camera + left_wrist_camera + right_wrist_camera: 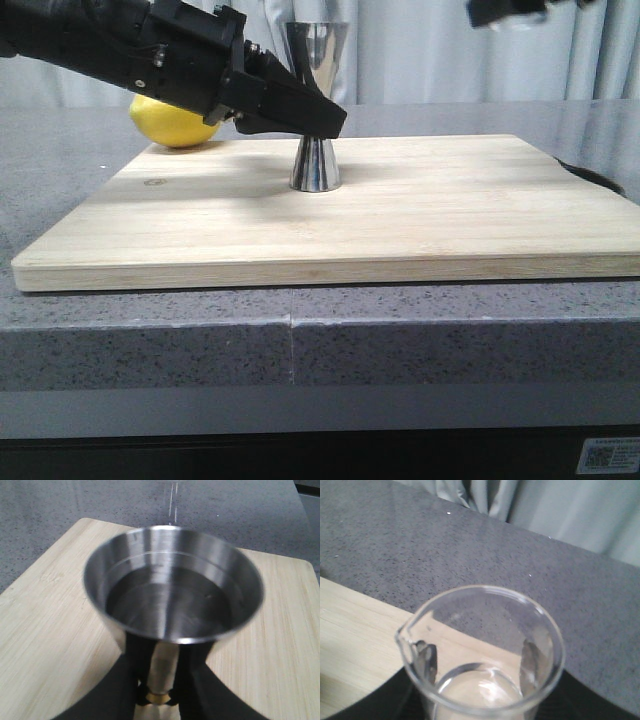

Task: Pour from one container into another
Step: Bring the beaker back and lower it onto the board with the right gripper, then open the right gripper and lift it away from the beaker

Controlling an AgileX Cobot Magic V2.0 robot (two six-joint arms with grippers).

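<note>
While the left gripper point(325, 122) clamped the slick, top-heavy jigger point(316, 105) at its narrow waist on the cutting board point(420, 215), the right gripper, fingertips visible through the glass, evidently held the fragile, slippery beaker point(482, 655) aloft.

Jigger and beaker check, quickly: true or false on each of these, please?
1. The jigger stands upright on the cutting board. True.
2. The left gripper is closed around the jigger's narrow waist. True.
3. The jigger's upper cup is dry. False: the left wrist view shows liquid in it.
4. The beaker lies on the board. False: the right gripper holds it, off the board.
5. A lemon sits behind the left arm. True.
</note>
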